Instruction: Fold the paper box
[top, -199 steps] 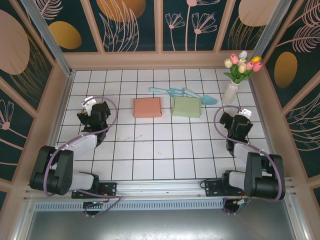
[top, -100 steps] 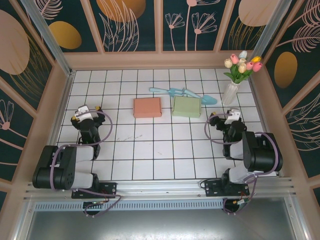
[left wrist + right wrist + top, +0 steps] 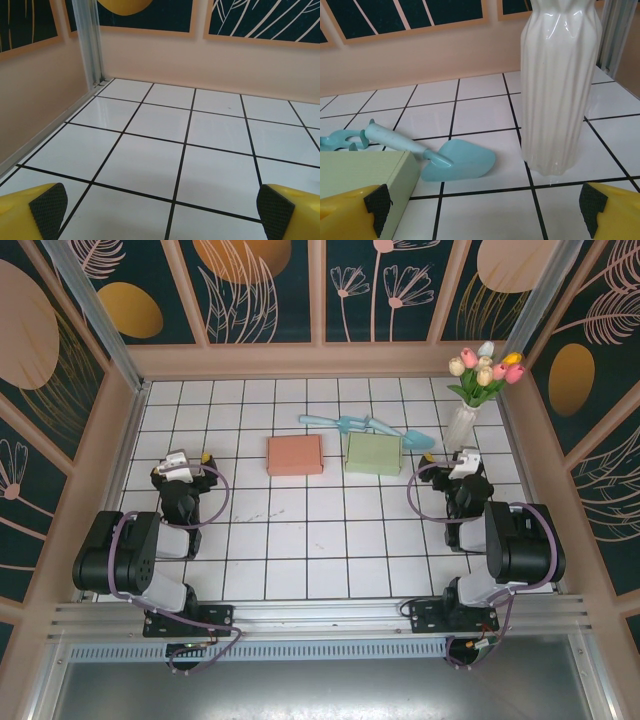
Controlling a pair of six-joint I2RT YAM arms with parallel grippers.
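**Left hand**: jaws fully apart, nothing between them. Its 2 yellow fingers with black pads stand low over bare white tiles at the left side of the bench, close to the left wall.

**Right hand**: jaws likewise wide apart and empty. It sits low at the right side of the bench, facing the far wall.

**Pink box**: lies flat on the bench, left of centre towards the far side, well apart from both hands.

**Green box**: lies flat just right of the pink box, with a narrow strip of tile between the 2. In the right wrist view its corner sits just ahead of that hand's left finger.

**Trowel**: blue, flat on the tiles just beyond the green box, blade to the right. A 2nd blue tool lies at its handle end.

**Vase**: white, upright, just right of the trowel blade and apart from it. It holds tulips near the far right corner.
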